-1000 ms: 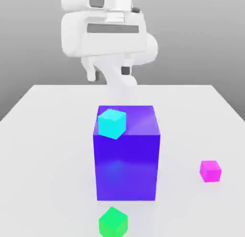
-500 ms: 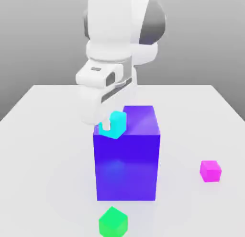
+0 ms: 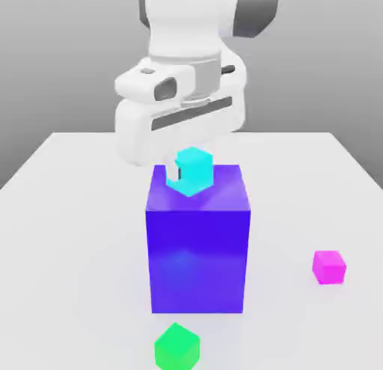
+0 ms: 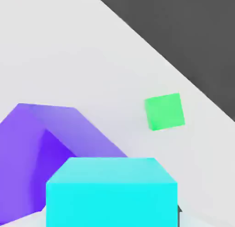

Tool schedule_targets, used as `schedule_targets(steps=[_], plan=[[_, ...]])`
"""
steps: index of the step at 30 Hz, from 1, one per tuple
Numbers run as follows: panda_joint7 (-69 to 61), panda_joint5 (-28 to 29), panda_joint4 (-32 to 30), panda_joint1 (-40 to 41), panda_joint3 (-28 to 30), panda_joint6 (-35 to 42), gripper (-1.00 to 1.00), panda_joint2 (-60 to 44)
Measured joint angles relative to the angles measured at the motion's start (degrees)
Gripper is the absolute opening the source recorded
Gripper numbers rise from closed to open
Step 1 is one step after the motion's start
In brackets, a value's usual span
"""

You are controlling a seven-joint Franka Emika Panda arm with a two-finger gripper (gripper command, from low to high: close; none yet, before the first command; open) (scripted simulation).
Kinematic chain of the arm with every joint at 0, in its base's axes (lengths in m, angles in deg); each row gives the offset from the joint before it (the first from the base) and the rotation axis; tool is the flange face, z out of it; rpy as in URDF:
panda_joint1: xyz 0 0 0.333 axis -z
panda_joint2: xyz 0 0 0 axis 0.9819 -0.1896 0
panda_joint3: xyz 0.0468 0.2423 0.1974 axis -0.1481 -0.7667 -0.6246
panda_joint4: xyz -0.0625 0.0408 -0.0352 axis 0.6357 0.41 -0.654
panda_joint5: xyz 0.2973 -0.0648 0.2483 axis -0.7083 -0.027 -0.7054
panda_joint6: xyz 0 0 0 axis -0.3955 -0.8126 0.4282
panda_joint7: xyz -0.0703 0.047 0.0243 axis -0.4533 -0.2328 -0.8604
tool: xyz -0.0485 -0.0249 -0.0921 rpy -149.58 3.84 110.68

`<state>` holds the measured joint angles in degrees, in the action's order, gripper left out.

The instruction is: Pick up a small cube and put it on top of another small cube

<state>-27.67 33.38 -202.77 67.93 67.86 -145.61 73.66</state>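
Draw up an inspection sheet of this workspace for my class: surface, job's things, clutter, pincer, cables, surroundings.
Surface: pale, flat table.
Job's things: cyan cube in the pincer; green cube and magenta cube on the table; which is the base, cannot tell.
Clutter: big blue-violet block, beneath the cyan cube in the exterior view.
Pincer: shut on the cyan cube.
Cables: nothing seen.
Surroundings: plain grey background behind the table.

Plain grey bkgd behind wht tabletop; dk grey area past its edge.
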Motion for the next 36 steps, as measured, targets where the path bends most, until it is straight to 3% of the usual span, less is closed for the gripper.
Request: schedule_targets(steps=[20, 36], plan=[[51.35, -6.29, 7.2, 2.15, -8.1, -8.62, -1.0, -16.3], [95.57, -6.74, 12.82, -1.48, -9.01, -16.02, -1.0, -29.06]])
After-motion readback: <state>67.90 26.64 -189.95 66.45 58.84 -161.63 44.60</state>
